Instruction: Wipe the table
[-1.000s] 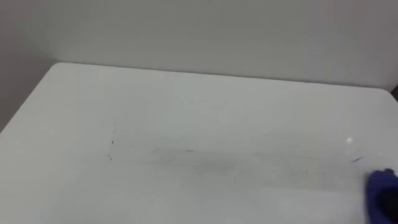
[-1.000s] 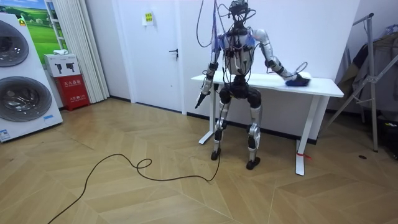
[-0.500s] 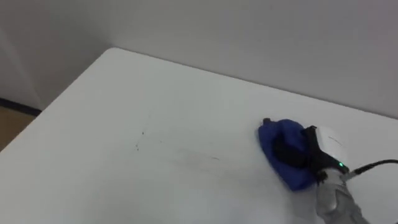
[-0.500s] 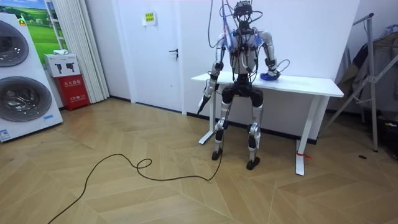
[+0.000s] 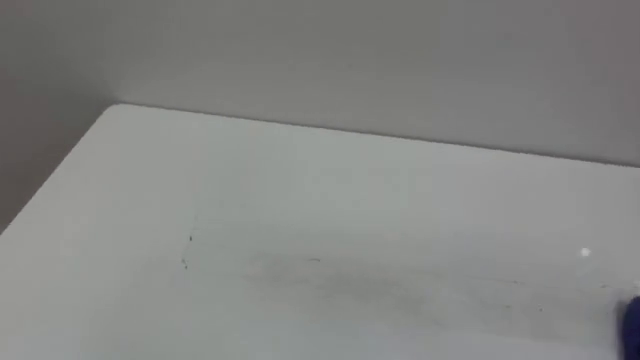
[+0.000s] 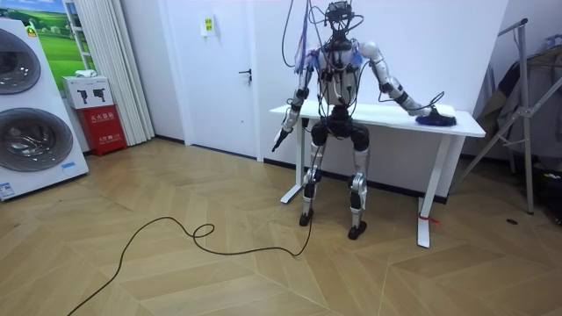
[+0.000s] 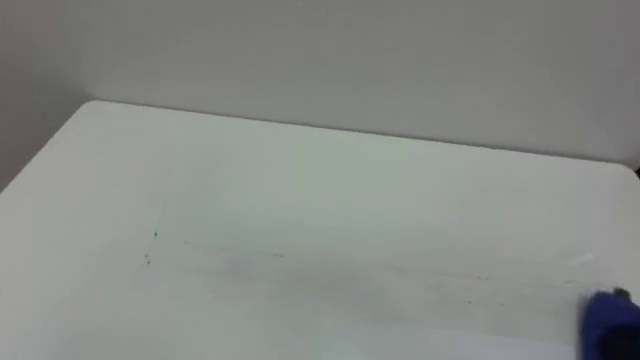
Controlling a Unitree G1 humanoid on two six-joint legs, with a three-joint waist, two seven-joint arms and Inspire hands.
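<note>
White table [image 5: 300, 200], blue cloth [image 7: 607, 322] far right

A white table [image 7: 330, 190] takes up most of the view, its far edge running from the upper left across to the right, where it ends in a rounded far right corner. Behind that edge rises a plain grey wall [image 7: 320, 50]. The far left corner is rounded too, and the left edge slants down out of view. Two small dark specks [image 7: 155, 235] sit on the top towards the left edge, one just below the other. From near them a faint grey smear [image 7: 330, 275] stretches across the top towards the right edge. A blue cloth [image 7: 606, 325] lies at the right edge, cut off by the view's lower right corner.
</note>
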